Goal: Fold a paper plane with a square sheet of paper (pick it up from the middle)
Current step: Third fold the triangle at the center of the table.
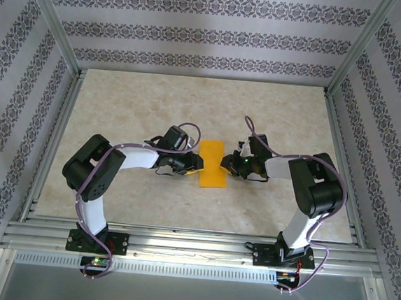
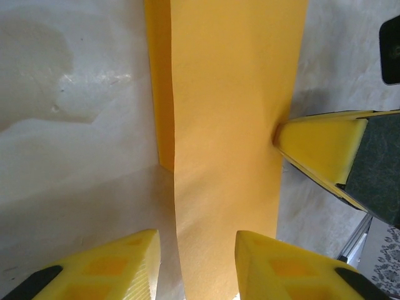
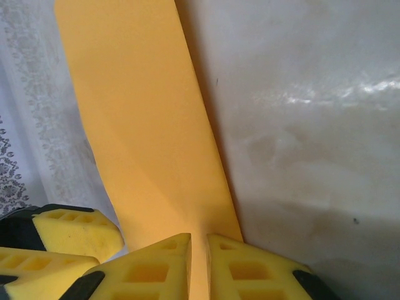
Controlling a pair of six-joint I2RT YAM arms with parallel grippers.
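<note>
The square sheet of paper (image 1: pixel 212 164) is orange-yellow and lies folded into a long narrow rectangle in the middle of the table. My left gripper (image 1: pixel 195 168) is at its left edge. In the left wrist view the paper (image 2: pixel 225 125) runs between the left gripper's (image 2: pixel 197 269) yellow fingers, which stand apart around it. My right gripper (image 1: pixel 228 168) is at the right edge. Its fingers (image 3: pixel 237 269) are nearly together, pinching a raised ridge of the paper (image 3: pixel 137 125). One right fingertip (image 2: pixel 319 150) touches the paper's edge in the left wrist view.
The beige table top (image 1: pixel 134 109) is ringed by aluminium rails (image 1: pixel 178 243) and patterned walls (image 1: pixel 196 37). Both arms bend inward toward the middle, with cables looping above the wrists.
</note>
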